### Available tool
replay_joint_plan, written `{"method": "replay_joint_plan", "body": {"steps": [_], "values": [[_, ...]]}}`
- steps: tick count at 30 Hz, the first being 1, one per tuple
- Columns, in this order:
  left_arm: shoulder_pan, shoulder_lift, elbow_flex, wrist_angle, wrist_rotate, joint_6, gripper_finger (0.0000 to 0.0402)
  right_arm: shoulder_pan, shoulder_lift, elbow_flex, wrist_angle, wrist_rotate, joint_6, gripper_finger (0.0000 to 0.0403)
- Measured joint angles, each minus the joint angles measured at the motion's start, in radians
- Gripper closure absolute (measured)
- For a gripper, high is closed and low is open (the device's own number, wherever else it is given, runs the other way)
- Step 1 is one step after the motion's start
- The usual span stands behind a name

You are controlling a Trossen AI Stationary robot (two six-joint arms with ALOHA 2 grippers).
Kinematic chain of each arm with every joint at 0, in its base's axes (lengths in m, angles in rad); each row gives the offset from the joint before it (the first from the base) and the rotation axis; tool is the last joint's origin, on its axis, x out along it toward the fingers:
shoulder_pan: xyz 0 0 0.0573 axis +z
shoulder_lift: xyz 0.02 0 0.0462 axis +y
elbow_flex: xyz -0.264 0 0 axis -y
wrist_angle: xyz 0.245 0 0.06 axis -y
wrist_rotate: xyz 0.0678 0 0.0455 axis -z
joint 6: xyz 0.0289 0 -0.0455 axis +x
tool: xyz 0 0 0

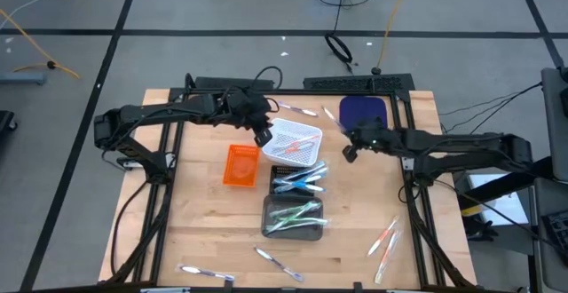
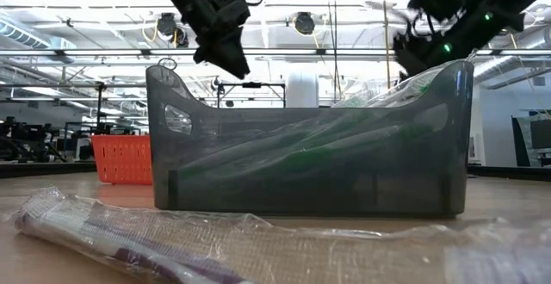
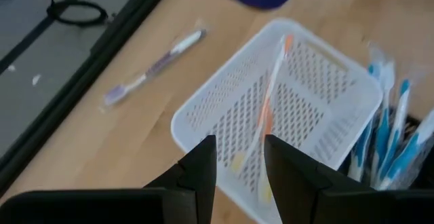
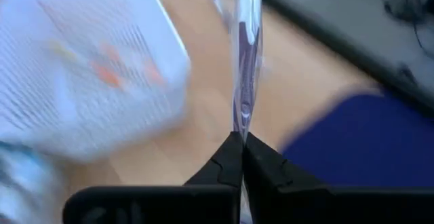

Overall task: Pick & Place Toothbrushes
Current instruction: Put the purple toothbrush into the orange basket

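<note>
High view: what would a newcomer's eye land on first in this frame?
The row of containers mid-table: a white mesh basket holding two orange-accented toothbrushes, a bright orange mesh basket beside it, and a grey translucent bin of green-accented toothbrushes. The right gripper is shut on a wrapped purple-accented toothbrush near a dark blue mat; the left gripper hangs open over the white basket.

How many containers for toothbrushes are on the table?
4: orange basket, white basket, black tray with blue brushes, grey tray nearest the front.
</note>
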Motion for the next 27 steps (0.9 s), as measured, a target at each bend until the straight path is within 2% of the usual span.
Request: {"method": "replay_joint_plan", "body": {"steps": [3,7,13,17,23,27], "values": [[0.0,0.0,0.0,0.052,0.011,0.003,0.0279,0.016,-0.022,0.002,0.144,-0.047,-0.046,0.0402],[0.0,0.0,0.0,0.152,0.075,0.01,0.0279,0.06,-0.024,0.002,0.343,-0.099,-0.117,0.0402],[-0.008,0.0,0.0,0.384,0.243,0.011,0.0279,0.122,0.007,0.002,0.591,-0.101,-0.196,0.0403],[-0.027,0.0,0.0,0.532,0.312,0.021,0.0279,0.142,0.042,0.002,0.708,-0.101,-0.224,0.0403],[-0.056,0.0,0.0,0.653,0.315,0.025,0.0279,0.17,0.101,0.002,0.862,-0.102,-0.251,0.0403],[-0.069,0.0,0.0,0.673,0.292,0.025,0.0279,0.182,0.129,0.002,0.936,-0.102,-0.264,0.0403]]}}
